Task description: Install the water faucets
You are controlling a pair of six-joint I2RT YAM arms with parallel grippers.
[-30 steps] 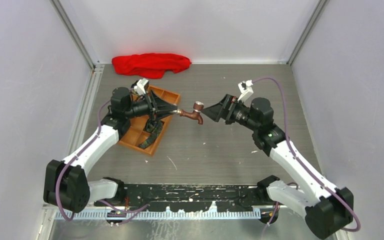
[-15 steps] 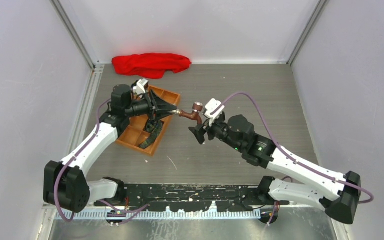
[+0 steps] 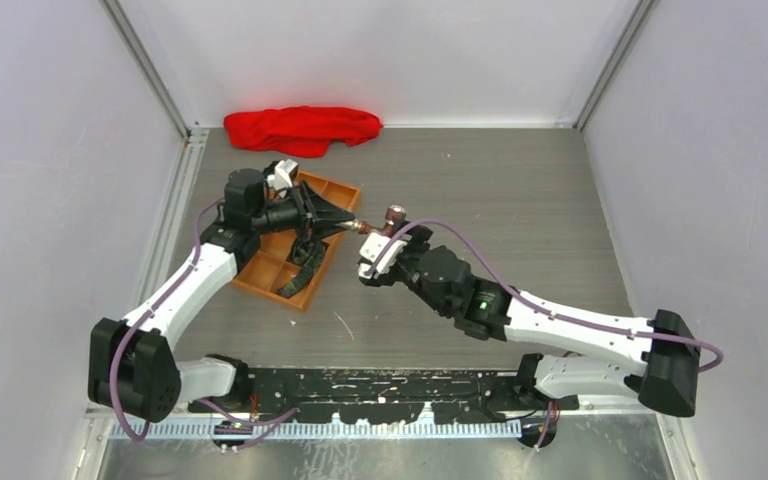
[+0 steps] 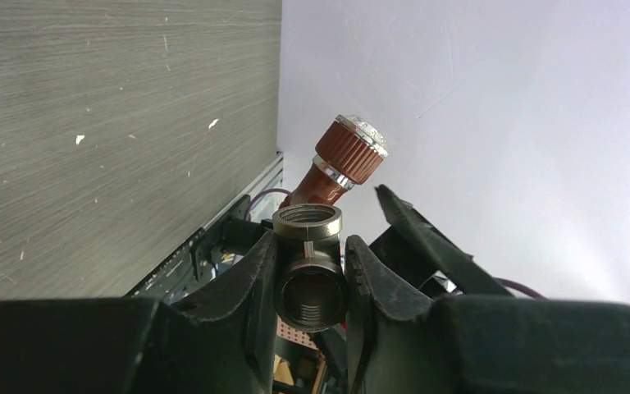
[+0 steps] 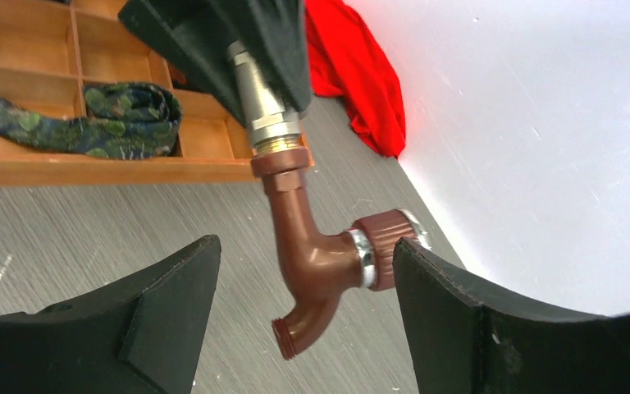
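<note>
A copper-coloured water faucet (image 3: 387,226) hangs in the air, screwed onto a silvery threaded pipe fitting (image 4: 308,275). My left gripper (image 3: 346,225) is shut on that fitting; its fingers (image 4: 250,275) press on both sides. In the right wrist view the faucet (image 5: 316,254) points its spout down, with its ribbed knob (image 5: 385,238) to the right. My right gripper (image 5: 305,245) is open, one finger on each side of the faucet, the right finger close to the knob without a clear grip. It comes from the near side in the top view (image 3: 392,242).
An orange wooden compartment tray (image 3: 260,280) lies under the left gripper and holds dark patterned coiled straps (image 5: 123,115). A red cloth (image 3: 302,128) lies at the back wall. The white side walls stand close on both sides.
My right arm has swung from the right of the faucet down to its near side, and its open fingers now flank the faucet. The left gripper and faucet have stayed put.
</note>
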